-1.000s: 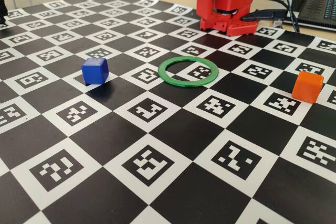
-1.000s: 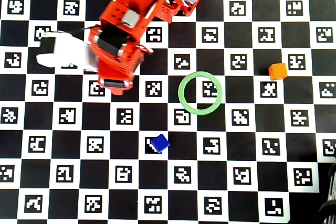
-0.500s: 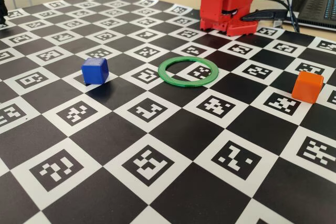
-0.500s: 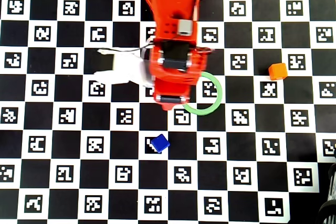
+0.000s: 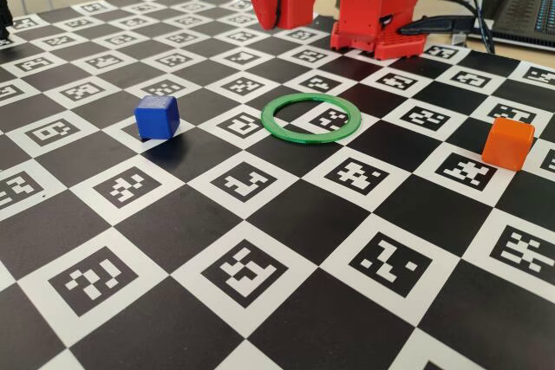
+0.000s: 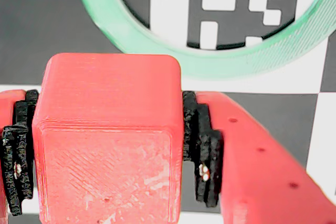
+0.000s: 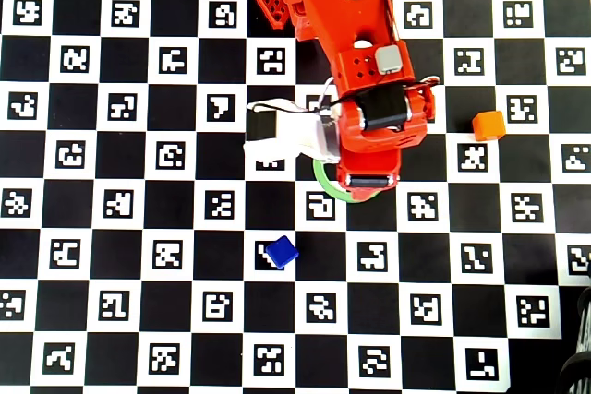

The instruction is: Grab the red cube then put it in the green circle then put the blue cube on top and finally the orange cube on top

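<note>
Gripper is clamped on the red cube: in the wrist view both black-padded fingers press flat against opposite cube faces, no visible gap. Jaws are only as far apart as the cube is wide.

Red cube: matte, slightly rounded edges, fine print lines and pale scuffs on the face nearest the wrist camera. In the fixed view the red cube hangs off the board between the red fingers, at about 12 o'clock from the green circle and well above it.

Green circle: thin flat translucent ring with an open centre, lying flat on the checkered marker board; a marker square shows through the hole. In the wrist view the green circle sits just beyond the cube's far edge. In the overhead view the arm covers most of it, only a green arc showing at the wrist's lower left.

Blue cube: deep blue, on the board, at about 7 o'clock from the ring in the overhead view, apart from it.

Orange cube: bright orange, on the board, at about 2 o'clock from the ring, well apart.
</note>
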